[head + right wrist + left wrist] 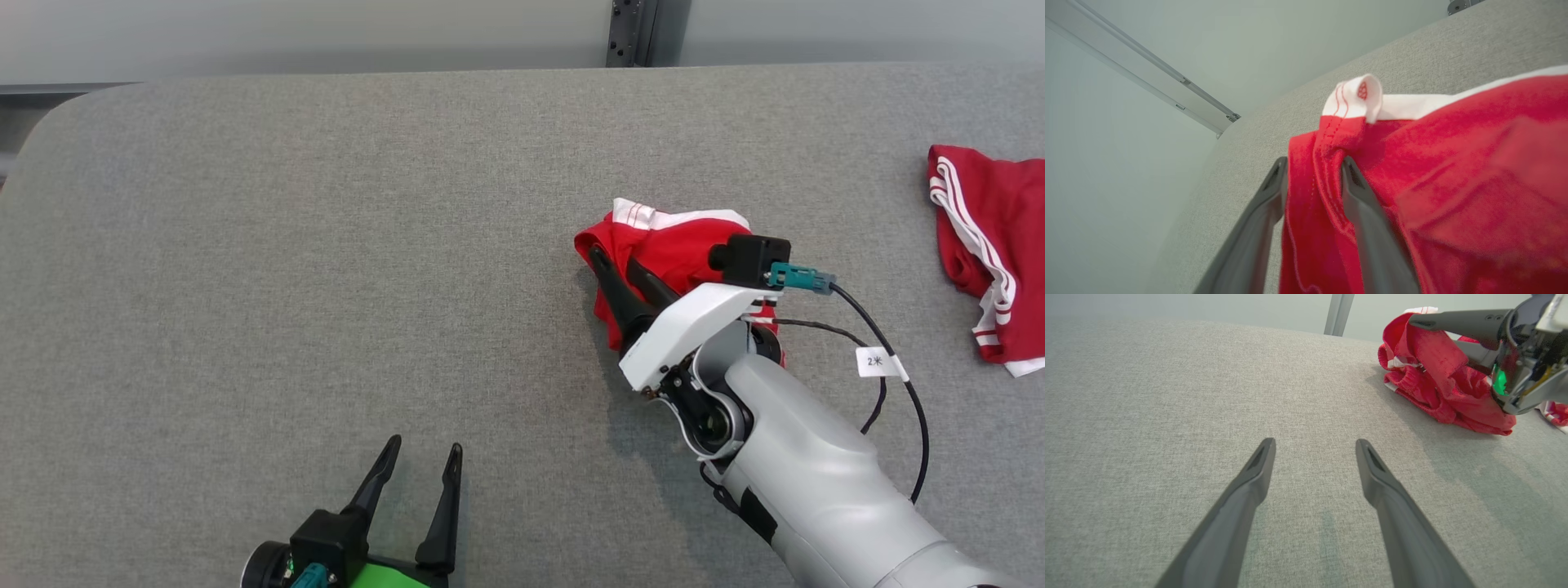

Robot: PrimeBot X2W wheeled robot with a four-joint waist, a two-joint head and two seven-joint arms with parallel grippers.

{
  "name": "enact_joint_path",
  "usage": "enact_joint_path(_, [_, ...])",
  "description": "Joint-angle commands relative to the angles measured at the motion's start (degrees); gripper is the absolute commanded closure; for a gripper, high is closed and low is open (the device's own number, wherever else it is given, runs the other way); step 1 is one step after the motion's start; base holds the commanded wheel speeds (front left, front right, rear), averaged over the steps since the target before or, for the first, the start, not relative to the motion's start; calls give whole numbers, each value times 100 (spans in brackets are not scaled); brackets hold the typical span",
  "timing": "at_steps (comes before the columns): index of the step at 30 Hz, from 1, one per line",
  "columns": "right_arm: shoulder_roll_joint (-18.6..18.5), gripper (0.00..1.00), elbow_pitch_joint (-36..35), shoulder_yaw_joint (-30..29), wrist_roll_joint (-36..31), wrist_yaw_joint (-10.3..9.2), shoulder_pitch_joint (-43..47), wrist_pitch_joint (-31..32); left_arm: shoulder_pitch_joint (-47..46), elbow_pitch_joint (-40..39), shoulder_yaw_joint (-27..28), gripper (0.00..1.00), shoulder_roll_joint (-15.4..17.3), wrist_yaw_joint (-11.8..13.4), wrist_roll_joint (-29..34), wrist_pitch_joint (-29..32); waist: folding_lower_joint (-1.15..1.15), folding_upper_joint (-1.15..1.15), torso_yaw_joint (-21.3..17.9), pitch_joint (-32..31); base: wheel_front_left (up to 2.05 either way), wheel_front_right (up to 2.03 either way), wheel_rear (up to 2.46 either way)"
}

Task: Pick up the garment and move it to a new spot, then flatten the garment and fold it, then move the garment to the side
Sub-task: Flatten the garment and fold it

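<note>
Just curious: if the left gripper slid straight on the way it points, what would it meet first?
Probably only bare table: the left gripper points past the crumpled red garment, which lies off to its right; depth is unclear.

A garment lies bunched on the table, right of centre, with the right gripper at its left edge. A second garment lies far right. The left gripper is front left.
</note>
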Motion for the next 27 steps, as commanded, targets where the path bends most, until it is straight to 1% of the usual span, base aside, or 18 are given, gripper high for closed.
enact_joint_path(1, [-21,0,9,95,81,2,-86,-139,3,0,43,0,17,-7,71,-16,0,0,-23,-25,0,0,0])
enact_joint_path(3, [-17,0,-62,226,133,2,-44,-312,93,-9,97,0,36,8,51,-16,0,0,-66,-76,0,0,0])
enact_joint_path(5, [-19,0,-147,269,9,2,9,-451,177,-40,170,0,50,34,21,-16,0,0,-128,-133,0,0,0])
enact_joint_path(8, [-43,0,-416,137,-436,2,236,-601,341,-108,288,0,57,89,-20,-16,0,0,-266,-266,0,0,0])
enact_joint_path(9, [-122,0,-579,72,-605,2,343,-629,399,-128,334,0,58,105,-32,-16,0,0,-321,-316,0,0,0])
enact_joint_path(14, [-802,0,-1651,-690,-1620,2,1271,-703,651,-235,523,0,75,140,-62,-16,0,0,-544,-526,0,0,0])
enact_joint_path(17, [-1088,0,-2316,-1393,-2004,2,2078,-683,707,-303,612,0,37,138,-52,-16,0,0,-637,-571,0,0,0])
enact_joint_path(19, [-1328,0,-2624,-1840,-2364,2,2556,-607,746,-313,641,0,10,98,-24,-16,0,0,-685,-594,0,0,0])
enact_joint_path(22, [-1338,0,-2826,-2302,-2701,2,3059,-515,761,-269,664,0,-36,53,5,-16,0,0,-726,-618,0,0,0])
enact_joint_path(24, [-1330,1,-2888,-2571,-2879,2,3226,-496,748,-235,664,0,-77,23,30,-16,0,0,-729,-624,0,0,0])
enact_joint_path(25, [-1276,9,-2886,-2673,-2905,1,3263,-486,735,-219,659,0,-99,0,40,-16,0,0,-725,-623,0,0,0])
enact_joint_path(26, [-1229,26,-2891,-2701,-2954,4,3276,-451,721,-209,657,0,-112,-20,44,-16,0,0,-718,-616,0,0,0])
enact_joint_path(27, [-1205,38,-2886,-2733,-3039,3,3227,-438,690,-206,654,0,-128,-31,55,-16,0,0,-702,-583,0,0,0])
